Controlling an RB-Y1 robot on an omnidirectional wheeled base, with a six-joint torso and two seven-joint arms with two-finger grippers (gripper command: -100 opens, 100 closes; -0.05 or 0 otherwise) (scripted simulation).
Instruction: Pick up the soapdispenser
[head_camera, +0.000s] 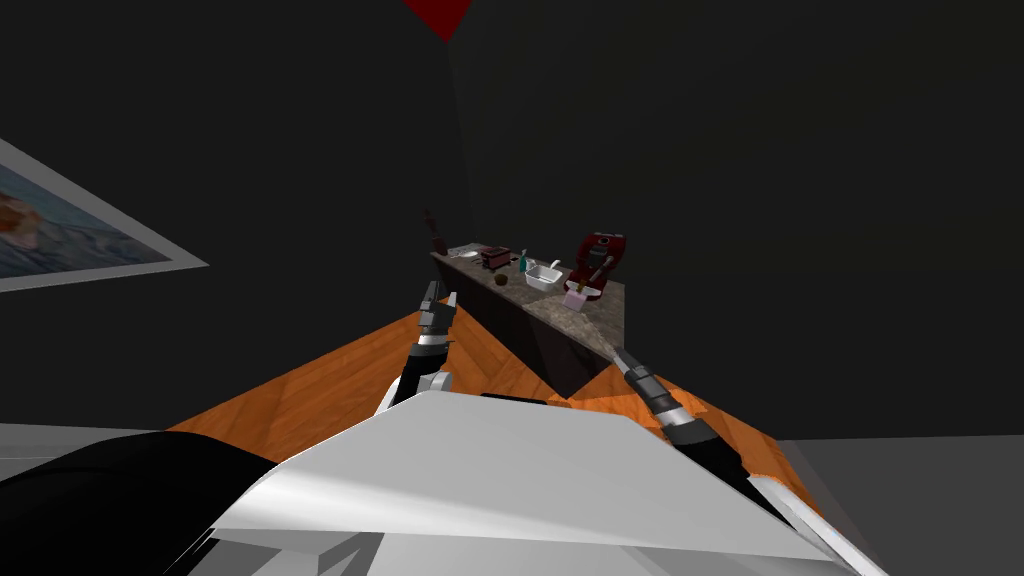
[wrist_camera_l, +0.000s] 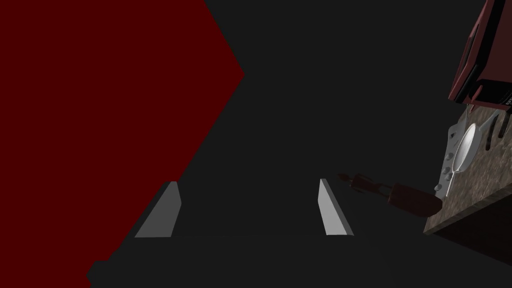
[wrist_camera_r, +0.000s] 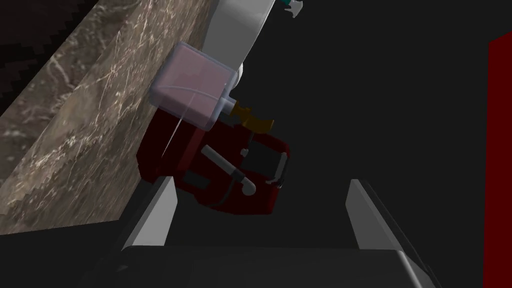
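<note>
1. While both arms reach forward above the wooden floor (head_camera: 330, 385), the pink soap dispenser (head_camera: 577, 297) stands on the stone-patterned counter (head_camera: 600, 325) towards its near end, just beside a red coffee machine (head_camera: 600, 255) and near a white sink (head_camera: 543, 275).
2. The right gripper (wrist_camera_r: 261, 180) has its fingers spread wide and empty, apart from the soap dispenser.
3. The left gripper (wrist_camera_l: 247, 182) has its fingers wide and empty, well short of a dark bottle (wrist_camera_l: 400, 195) at the counter's far end.

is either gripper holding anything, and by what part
Nothing is held. The left gripper and right gripper stand open; the soap dispenser sits on the counter.
</note>
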